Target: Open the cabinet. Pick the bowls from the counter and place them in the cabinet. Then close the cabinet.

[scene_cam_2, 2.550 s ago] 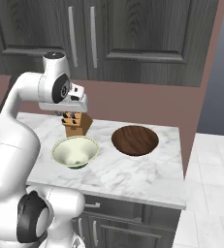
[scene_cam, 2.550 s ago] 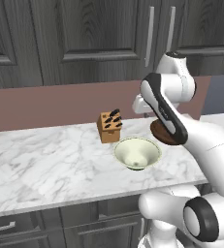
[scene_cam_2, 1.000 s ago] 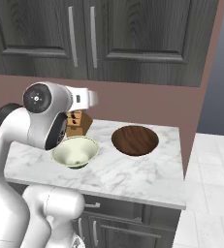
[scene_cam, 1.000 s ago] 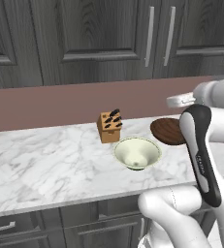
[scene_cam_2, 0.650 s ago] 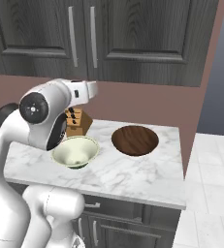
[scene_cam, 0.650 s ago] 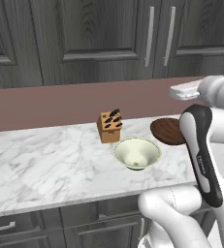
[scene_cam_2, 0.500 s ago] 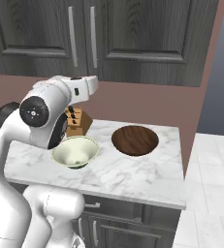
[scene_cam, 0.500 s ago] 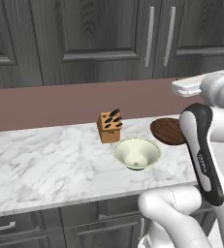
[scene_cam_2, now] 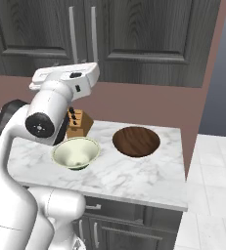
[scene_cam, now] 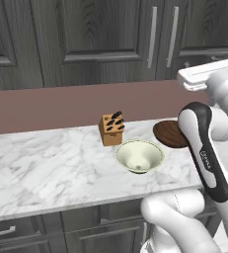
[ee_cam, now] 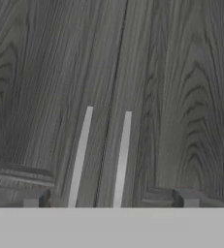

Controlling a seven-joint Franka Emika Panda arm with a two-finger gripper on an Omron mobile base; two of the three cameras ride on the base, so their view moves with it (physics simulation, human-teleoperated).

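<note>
The fingers (ee_cam: 108,198) stand spread wide, empty, aimed at the cabinet (ee_cam: 171,97), both handles (ee_cam: 79,155) just ahead between them, likely lining up a pull; bowls (scene_cam: 139,156) wait on the counter (scene_cam: 46,173).

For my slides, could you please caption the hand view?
Open end effector faces the closed cabinet, its two handles between the fingertips.
</note>
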